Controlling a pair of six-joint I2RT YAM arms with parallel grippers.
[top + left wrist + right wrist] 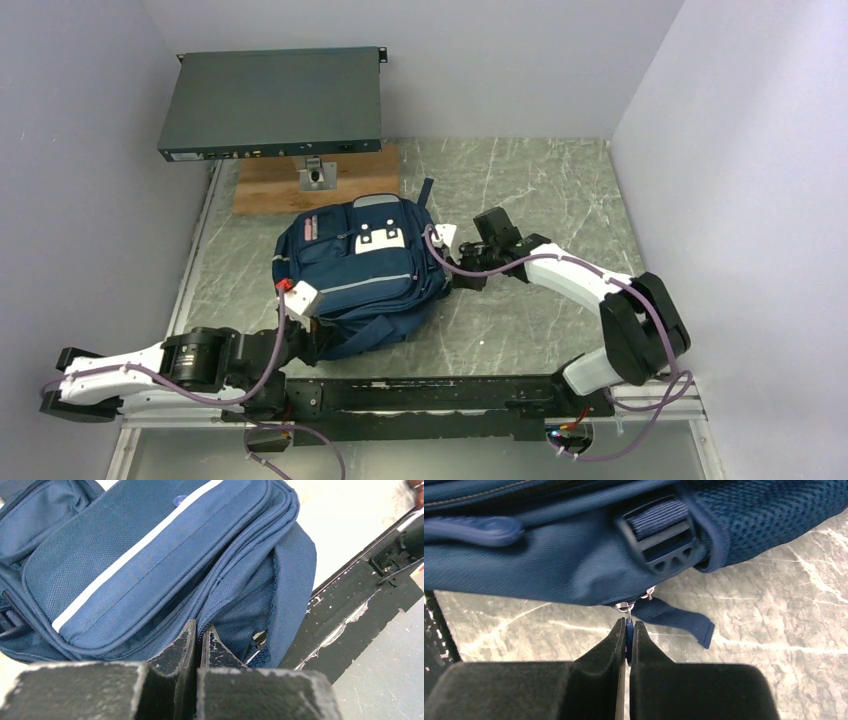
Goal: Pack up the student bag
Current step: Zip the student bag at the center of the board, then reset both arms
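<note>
Bag (355,275) lying front-up at mid-bench (540,190), near a wooden board (290,188). Right hand (627,626) closed on a zip pull (625,609) at the bag's right side. Left hand (200,637) closed at its near edge; whether it grips fabric cannot be told.

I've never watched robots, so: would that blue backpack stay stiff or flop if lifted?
Likely floppy: the student bag shows creased, folded fabric. Probably won't roll, lying flat on the table. Tugged by its zip tab, cloth may just stretch.
</note>
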